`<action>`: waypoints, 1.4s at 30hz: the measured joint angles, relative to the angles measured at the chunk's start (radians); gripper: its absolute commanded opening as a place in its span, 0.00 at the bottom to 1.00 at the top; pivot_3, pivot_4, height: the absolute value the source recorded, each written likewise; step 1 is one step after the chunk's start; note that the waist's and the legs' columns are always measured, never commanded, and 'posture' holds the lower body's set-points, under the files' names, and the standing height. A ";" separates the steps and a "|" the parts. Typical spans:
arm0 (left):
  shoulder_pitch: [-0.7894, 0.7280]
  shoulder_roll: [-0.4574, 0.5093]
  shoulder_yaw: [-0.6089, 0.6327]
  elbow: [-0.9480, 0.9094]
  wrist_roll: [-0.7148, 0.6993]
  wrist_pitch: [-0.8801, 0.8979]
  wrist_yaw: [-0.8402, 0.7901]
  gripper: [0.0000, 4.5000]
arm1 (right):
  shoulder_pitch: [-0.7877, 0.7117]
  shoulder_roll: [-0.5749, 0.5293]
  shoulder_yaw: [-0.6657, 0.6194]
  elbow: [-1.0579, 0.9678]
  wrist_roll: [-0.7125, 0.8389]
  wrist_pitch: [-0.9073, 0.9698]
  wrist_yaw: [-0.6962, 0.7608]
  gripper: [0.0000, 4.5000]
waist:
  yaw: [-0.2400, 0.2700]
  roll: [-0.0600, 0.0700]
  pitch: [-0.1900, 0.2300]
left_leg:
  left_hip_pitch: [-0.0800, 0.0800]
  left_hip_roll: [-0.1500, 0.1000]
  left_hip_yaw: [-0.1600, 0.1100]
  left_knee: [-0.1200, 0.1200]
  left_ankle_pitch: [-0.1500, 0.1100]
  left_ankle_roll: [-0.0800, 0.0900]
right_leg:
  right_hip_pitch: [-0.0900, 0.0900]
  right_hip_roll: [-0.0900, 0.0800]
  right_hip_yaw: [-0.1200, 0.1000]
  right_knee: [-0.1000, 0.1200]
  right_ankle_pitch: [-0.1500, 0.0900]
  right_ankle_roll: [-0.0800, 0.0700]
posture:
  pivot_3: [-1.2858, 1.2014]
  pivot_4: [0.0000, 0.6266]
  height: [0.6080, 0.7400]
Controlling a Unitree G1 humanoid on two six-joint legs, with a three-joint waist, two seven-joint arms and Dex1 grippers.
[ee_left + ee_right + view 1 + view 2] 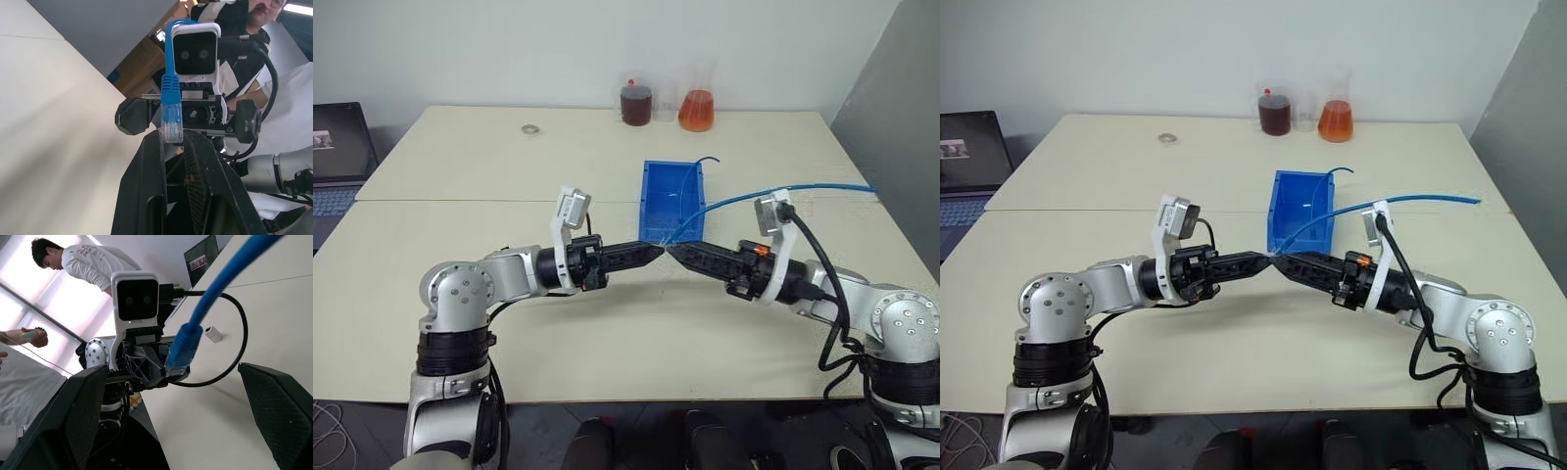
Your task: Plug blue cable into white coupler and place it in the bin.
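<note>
text: none legible | labels: none | numbers: none

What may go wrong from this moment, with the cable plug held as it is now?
1. The left gripper pinches only the clear tip of the plug of the blue cable, so the plug may slip or twist out.
2. The white coupler lies on the table and the open right gripper holds nothing, so plugging cannot start.
3. The cable runs past the bin and over the right wrist, where it may snag.
</note>
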 measured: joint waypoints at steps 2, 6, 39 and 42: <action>0.000 0.003 -0.005 0.004 0.000 0.000 -0.005 0.05 | -0.007 0.000 0.011 0.013 -0.009 -0.001 0.017 1.00 | 0.000 0.000 0.000 | 0.000 0.000 0.000 0.000 0.000 0.000 | 0.000 0.000 0.000 0.000 0.000 0.000 | 0.52 0.24 1.00; 0.000 0.012 -0.017 0.004 0.000 0.000 -0.019 0.05 | -0.030 0.000 0.015 0.040 -0.030 -0.001 0.032 1.00 | 0.000 0.000 0.000 | 0.000 0.000 0.000 0.000 0.000 0.000 | 0.000 0.000 0.000 0.000 0.000 0.000 | 0.52 0.24 1.00; 0.004 0.071 -0.017 0.010 -0.044 0.063 -0.072 0.05 | -0.060 -0.082 0.011 0.146 -0.048 0.066 0.221 0.84 | 0.000 0.000 0.000 | -0.002 0.000 0.000 -0.002 0.000 0.000 | 0.000 0.000 0.000 -0.006 0.000 0.000 | 0.52 0.24 1.00; 0.004 0.075 -0.017 0.010 -0.042 0.062 -0.079 0.05 | -0.060 -0.082 0.011 0.146 -0.056 0.067 0.228 0.68 | 0.000 0.001 0.000 | -0.002 0.000 0.000 -0.002 0.000 0.000 | 0.000 0.000 0.000 -0.007 0.000 0.000 | 0.52 0.24 1.00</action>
